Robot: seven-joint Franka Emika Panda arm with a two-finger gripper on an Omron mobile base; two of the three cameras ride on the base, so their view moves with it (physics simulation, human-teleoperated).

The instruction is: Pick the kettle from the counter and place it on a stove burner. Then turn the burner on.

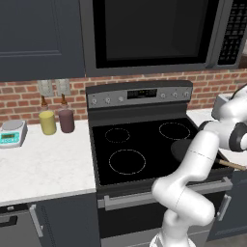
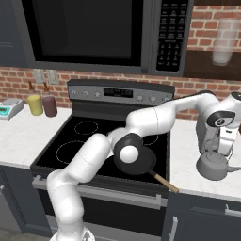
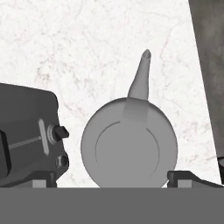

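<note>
Fingertips (image 3: pixel 43 181) of the gripper (image 3: pixel 117 183) stand wide apart at the bottom of the hand view, gripping nothing, with the kettle (image 3: pixel 129 146) directly below and between them, its spout pointing away. It sits on the counter (image 2: pixel 188 162) right of the stove, just beside a dark toaster (image 3: pixel 26 131). Farther left, a frying pan (image 2: pixel 136 162) rests on the black cooktop, well apart from the large stove burner (image 1: pixel 127 161).

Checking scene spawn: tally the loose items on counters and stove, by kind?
Kettle: 1
Frying pan: 1
Toaster: 1
Scale: 1
Bottles, yellow and maroon: 2
Total: 6
</note>
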